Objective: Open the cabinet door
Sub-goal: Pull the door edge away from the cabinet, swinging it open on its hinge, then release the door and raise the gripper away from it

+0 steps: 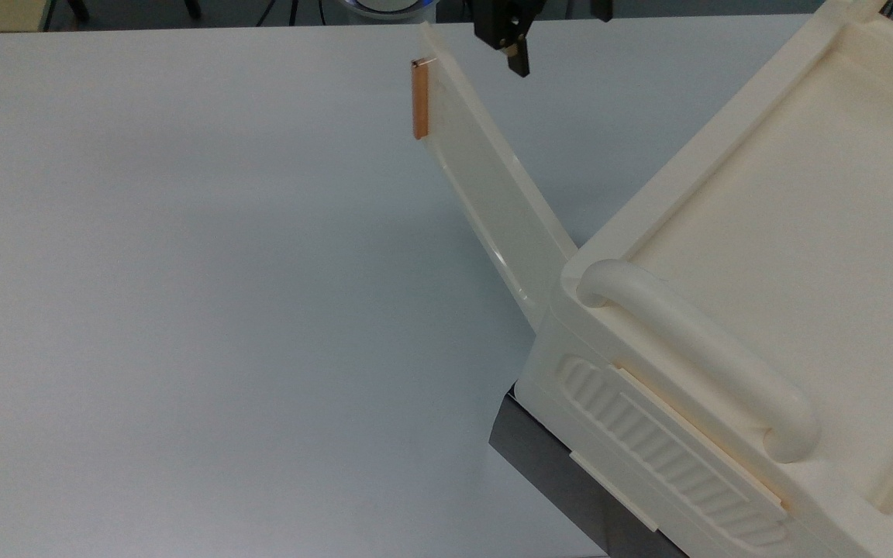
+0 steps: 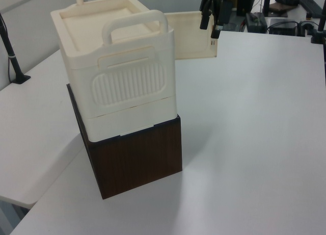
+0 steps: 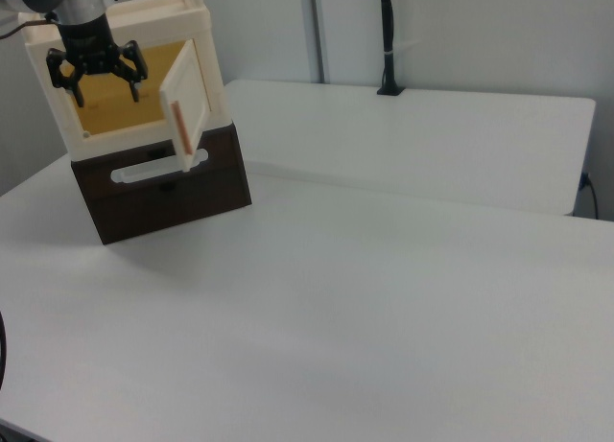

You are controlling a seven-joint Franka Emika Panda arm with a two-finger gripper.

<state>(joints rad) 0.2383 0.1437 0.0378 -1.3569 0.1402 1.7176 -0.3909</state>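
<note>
1. The cabinet door (image 1: pixel 493 186) stood swung well out from the cream cabinet (image 1: pixel 795 232), hinged at the corner near the rounded carry handle (image 1: pixel 694 356).
2. Its free end pointed toward the top view's upper left, with the copper bar handle (image 1: pixel 419 98) on that end.
3. In the right view the door (image 3: pixel 185 104) hung ajar in front of the cabinet's amber-lit inside (image 3: pixel 115 102).
4. The hand (image 3: pixel 101 78) hovered before that opening with its fingers spread apart, pinching nothing.
5. From the left view, the hand (image 2: pixel 214 21) hung just beside the door's far edge (image 2: pixel 196 35); contact could not be judged.
6. The cabinet sat on a dark wooden box (image 2: pixel 137 156), itself resting on the white counter (image 1: pixel 183 310).
</note>
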